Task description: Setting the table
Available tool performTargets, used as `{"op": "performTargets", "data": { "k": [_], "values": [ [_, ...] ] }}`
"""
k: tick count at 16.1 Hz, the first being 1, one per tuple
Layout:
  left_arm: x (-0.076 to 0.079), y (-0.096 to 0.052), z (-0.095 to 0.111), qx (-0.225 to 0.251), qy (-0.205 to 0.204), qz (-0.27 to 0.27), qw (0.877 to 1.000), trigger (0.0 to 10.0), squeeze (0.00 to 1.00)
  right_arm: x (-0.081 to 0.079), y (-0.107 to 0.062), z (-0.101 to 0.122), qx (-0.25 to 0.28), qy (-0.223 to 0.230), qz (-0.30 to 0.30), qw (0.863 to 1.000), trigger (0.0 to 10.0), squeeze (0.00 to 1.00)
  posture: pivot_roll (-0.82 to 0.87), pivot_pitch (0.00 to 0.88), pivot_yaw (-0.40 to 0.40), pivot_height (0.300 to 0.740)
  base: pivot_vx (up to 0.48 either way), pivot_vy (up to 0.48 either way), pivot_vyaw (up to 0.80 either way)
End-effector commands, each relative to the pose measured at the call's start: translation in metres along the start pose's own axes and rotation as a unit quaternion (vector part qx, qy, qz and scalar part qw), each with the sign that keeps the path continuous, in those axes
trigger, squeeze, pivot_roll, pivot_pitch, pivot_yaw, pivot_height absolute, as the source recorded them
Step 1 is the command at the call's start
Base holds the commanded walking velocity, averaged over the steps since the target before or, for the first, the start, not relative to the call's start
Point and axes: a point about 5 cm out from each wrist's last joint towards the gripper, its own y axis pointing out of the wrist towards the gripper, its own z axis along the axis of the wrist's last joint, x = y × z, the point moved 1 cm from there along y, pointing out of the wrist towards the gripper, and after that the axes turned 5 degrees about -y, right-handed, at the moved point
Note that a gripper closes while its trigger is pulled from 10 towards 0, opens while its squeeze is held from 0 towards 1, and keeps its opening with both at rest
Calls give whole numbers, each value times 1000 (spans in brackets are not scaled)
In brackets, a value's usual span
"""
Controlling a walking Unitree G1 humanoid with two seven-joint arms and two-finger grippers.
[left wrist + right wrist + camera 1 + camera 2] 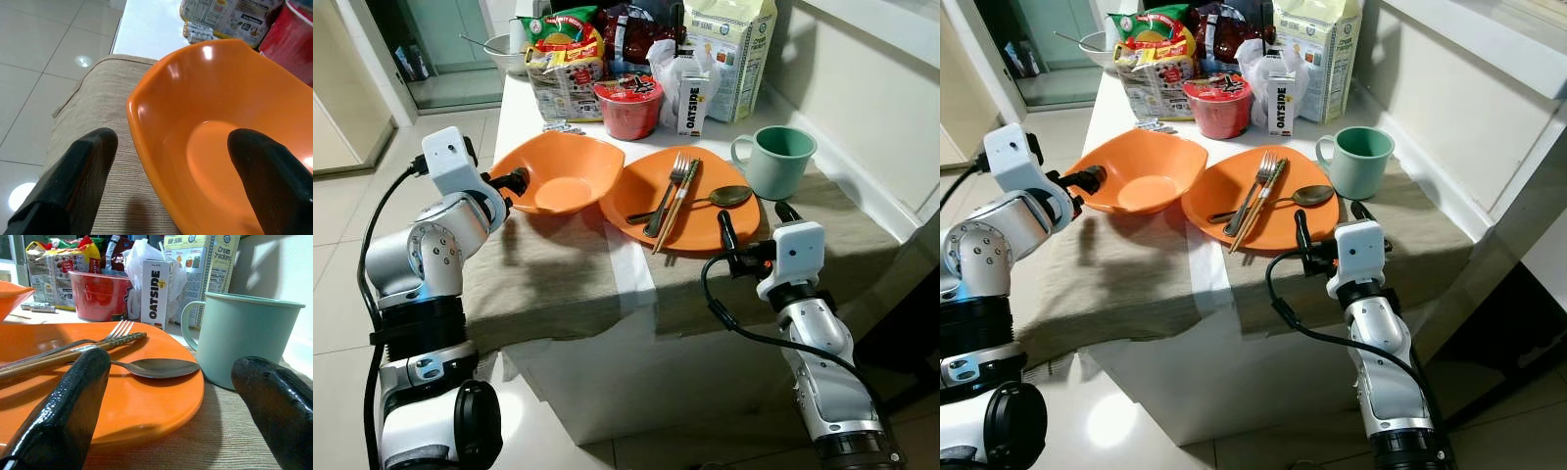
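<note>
Ref. landmark: orange plate point(690, 220), set on the beige cloth point(548, 279) near the table's front edge.

Plate contents: fork point(672, 188), chopsticks point(677, 204) and spoon point(710, 199) lay together on the plate, fork and chopstick handles toward the robot, spoon handle to the left. Probable reason: cutlery was carried as one load and not yet distributed.

Orange bowl point(558, 173) sat just beside the plate on the robot's left, rims touching or nearly so. Green mug point(775, 160) stood upright just beside the plate on the right, handle toward the plate.

Behind the plate: red noodle cup point(628, 105), OATSIDE carton point(692, 103), cracker box point(729, 54) and snack packets point(563, 59), grouped at the far end, apparently to keep the front area free for the setting.

Left gripper point(166, 161): fingers spread, straddling the bowl's near rim, one finger outside and one over the interior; no closure on the rim evident. Judgement: positioned to grip or just released.

Right gripper point(181, 387): fingers wide apart, holding nothing, low over the cloth at the plate's near-right edge, aimed at spoon and mug. Judgement: next pick likely the spoon.
</note>
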Motion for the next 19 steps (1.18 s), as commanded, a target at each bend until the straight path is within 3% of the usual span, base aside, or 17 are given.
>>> {"op": "performTargets", "data": {
  "k": [1, 7, 9, 12, 19],
  "values": [
    [2, 0, 3, 1, -4, -1, 1000, 10000, 0, 1, -2, 2, -1, -4, 3, 1000, 10000, 0, -178, 0, 83, 740, 0, 0, 0],
    [2, 2, 2, -5, -13, -7, 1000, 10000, 0, 1, -2, 2, -1, -3, 4, 1000, 10000, 0, -178, 0, 84, 740, 0, 0, 0],
    [3, 2, 2, -4, -13, -8, 1000, 10000, 0, -2, 2, 12, 12, 6, 13, 1000, 10000, 0, -177, 0, 84, 740, 0, 0, 0],
    [6, 4, -2, -11, -16, -13, 1000, 10000, 0, -13, 16, 47, 61, 30, 61, 996, 10000, 0, -179, 0, 83, 740, 0, 0, 0],
    [9, 5, -2, -14, -24, -18, 999, 10000, 0, -27, 25, 52, 53, 16, 138, 989, 10000, 0, -167, 0, 80, 740, 0, 0, 0]
  ]
}}
